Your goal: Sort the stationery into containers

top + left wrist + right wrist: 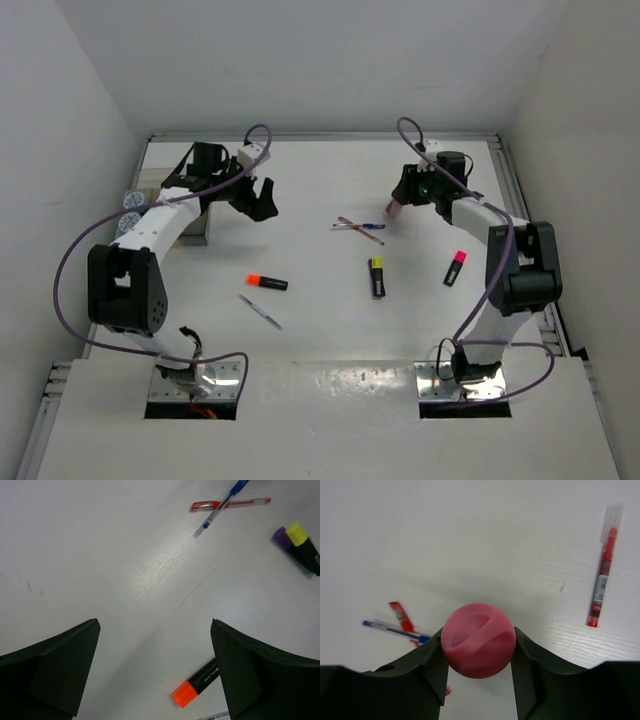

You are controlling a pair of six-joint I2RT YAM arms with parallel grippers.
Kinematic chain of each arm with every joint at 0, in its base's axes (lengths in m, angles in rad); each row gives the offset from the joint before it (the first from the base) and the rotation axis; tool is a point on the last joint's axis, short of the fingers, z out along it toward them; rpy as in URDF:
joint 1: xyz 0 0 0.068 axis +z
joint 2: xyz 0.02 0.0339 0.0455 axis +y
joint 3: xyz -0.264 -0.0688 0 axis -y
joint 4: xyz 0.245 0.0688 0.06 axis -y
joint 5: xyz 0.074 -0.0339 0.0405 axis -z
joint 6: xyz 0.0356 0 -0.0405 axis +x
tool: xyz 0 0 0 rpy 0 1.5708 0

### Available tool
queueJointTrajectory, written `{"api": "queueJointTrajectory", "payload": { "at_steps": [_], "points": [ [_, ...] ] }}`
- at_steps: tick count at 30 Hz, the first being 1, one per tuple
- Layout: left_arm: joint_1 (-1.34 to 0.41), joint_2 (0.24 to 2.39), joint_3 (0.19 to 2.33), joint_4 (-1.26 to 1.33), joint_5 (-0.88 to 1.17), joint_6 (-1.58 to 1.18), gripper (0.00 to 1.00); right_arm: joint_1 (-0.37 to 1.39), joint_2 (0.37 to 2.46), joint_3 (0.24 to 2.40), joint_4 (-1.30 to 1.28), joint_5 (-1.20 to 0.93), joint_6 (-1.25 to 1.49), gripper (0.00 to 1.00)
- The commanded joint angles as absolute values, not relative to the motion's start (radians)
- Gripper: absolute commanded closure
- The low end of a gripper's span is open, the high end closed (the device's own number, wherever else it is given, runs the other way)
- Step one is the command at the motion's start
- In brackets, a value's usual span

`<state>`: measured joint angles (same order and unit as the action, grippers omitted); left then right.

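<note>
My right gripper [402, 198] is shut on the round pink bottle [478, 640] and holds it above the table at the back right; the bottle also shows in the top view [394, 208]. My left gripper [262, 200] is open and empty, its jaws wide apart in the left wrist view [154, 625]. An orange-capped highlighter [267, 283] lies below it [197, 684]. A yellow-capped highlighter [378, 276], a pink-capped one [455, 268], a silver pen [260, 312] and crossed red and blue pens [360, 228] lie on the table. The organiser box [197, 228] is mostly hidden under the left arm.
Two blue-speckled jars [129, 210] stand at the left edge by the wall. Another red pen [601, 587] lies to the right of the held bottle. White walls enclose the table on three sides. Purple cables loop from both arms.
</note>
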<state>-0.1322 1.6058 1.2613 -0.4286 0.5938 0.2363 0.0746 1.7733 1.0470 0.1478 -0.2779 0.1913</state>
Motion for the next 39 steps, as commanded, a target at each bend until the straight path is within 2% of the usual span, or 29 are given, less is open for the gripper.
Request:
{"api": "queueJointTrajectory", "payload": {
  "at_steps": [1, 5, 13, 20, 26, 35, 39],
  "points": [
    [-0.168, 1.493, 1.227, -0.25, 0.715, 0.14, 0.0, 0.086, 1.626, 1.124, 0.114, -0.422, 0.293, 1.0],
    [-0.265, 1.485, 1.249, -0.287, 0.736, 0.146, 0.0, 0.124, 1.537, 1.153, 0.032, -0.531, 0.446, 1.0],
    [-0.423, 1.48, 1.268, -0.259, 0.743, 0.083, 0.0, 0.224, 1.509, 1.19, 0.034, -0.656, 0.698, 1.0],
    [-0.479, 1.491, 1.318, -0.25, 0.618, 0.081, 0.01, 0.304, 1.506, 1.21, 0.003, -0.698, 0.709, 1.0],
    [-0.52, 1.517, 1.331, -0.256, 0.638, 0.101, 0.02, 0.333, 1.497, 1.204, 0.003, -0.701, 0.719, 1.0],
    [-0.549, 1.549, 1.328, -0.253, 0.627, 0.095, 0.07, 0.347, 1.505, 1.218, 0.02, -0.73, 0.765, 1.0],
    [-0.551, 1.554, 1.333, -0.256, 0.601, 0.101, 0.15, 0.362, 1.497, 1.21, 0.015, -0.741, 0.759, 1.0]
  ]
}}
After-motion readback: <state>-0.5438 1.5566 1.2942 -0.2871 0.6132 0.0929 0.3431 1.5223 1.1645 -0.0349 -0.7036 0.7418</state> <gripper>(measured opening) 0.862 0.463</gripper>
